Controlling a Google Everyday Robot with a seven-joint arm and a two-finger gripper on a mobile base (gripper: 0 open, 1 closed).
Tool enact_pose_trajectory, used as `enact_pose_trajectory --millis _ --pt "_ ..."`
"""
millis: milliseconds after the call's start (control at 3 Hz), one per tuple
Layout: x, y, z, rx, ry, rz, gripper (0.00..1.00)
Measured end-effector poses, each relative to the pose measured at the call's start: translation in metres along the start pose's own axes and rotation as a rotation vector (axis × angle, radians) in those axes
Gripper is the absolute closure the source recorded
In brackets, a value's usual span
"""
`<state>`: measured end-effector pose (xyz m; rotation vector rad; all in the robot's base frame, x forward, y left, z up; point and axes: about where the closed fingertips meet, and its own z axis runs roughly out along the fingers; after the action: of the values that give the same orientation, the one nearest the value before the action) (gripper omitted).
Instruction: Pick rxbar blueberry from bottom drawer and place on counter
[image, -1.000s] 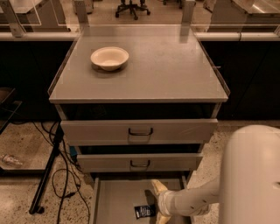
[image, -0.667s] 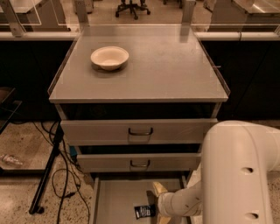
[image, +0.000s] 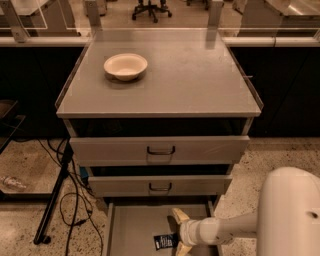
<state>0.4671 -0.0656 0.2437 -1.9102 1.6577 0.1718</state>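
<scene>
Grasp step — gripper (image: 179, 233) spread wide inside bottom drawer (image: 131, 225), just beside rxbar blueberry (image: 163, 242); next likely closing on it, lifting to counter (image: 200, 85).

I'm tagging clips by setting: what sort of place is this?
Probably an office or lab: swivel chairs beyond glass partitions, a grey drawer cabinet on speckled floor. The end effector is in the bottom drawer.

A cream round bowl (image: 125, 65) sits back left on the flat grey counter (image: 195, 87), above two grey metal drawers (image: 115, 149). Below them, in the open grey bottom drawer (image: 131, 229), the dark flat rxbar blueberry (image: 164, 242) lies near the front, with the white arm's gripper (image: 179, 233) just right of it, fingers spread.
</scene>
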Motion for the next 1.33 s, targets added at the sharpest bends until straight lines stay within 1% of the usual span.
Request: enact_pose_trajectory --millis 333,667,1000,1333 --pt "0.024 -0.006 -0.010 0.041 -0.045 0.053 0.00" --pt "0.024 -0.006 -0.009 0.041 -0.046 0.052 0.00" --pt "0.023 -0.002 -0.005 0.037 -0.031 0.036 0.00" --pt "0.030 0.009 -0.001 0.037 -0.009 0.019 0.00"
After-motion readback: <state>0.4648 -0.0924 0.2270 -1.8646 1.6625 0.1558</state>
